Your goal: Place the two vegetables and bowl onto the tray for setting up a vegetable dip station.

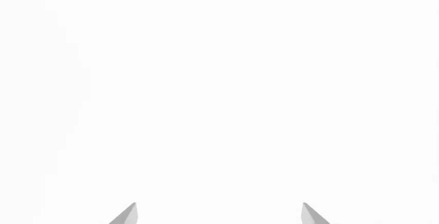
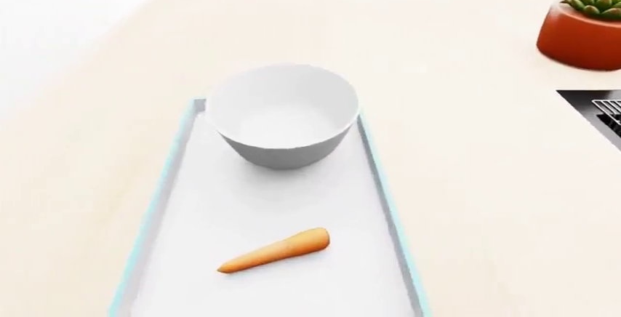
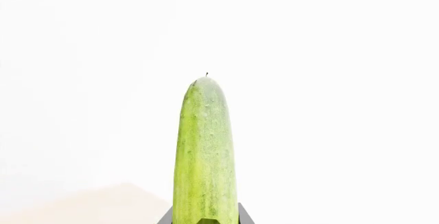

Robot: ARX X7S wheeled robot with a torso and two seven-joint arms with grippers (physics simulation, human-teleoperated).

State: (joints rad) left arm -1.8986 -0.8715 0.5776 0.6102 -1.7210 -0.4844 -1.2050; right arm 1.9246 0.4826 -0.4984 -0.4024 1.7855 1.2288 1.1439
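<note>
Your right gripper [image 3: 204, 219] pinches the cucumber [image 3: 204, 152], long axis pointing straight out. Left gripper [image 1: 219, 212] is spread. The carrot [image 2: 275, 250] lies slantwise on the tray [image 2: 374, 158], tip toward you.

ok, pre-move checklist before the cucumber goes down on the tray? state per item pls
1. Cucumber held in right hand: ok, it stands up from between the fingers in the right wrist view.
2. Bowl on tray: ok, at the far end.
3. Carrot on tray: ok, lying nearer the camera.
4. Free spot for the cucumber: ok, bare floor between bowl and carrot.
5. Right hand's position over the tray: cannot tell, neither arm shows in the head view.
6. Left hand empty: ok, tips apart, nothing between them.
</note>
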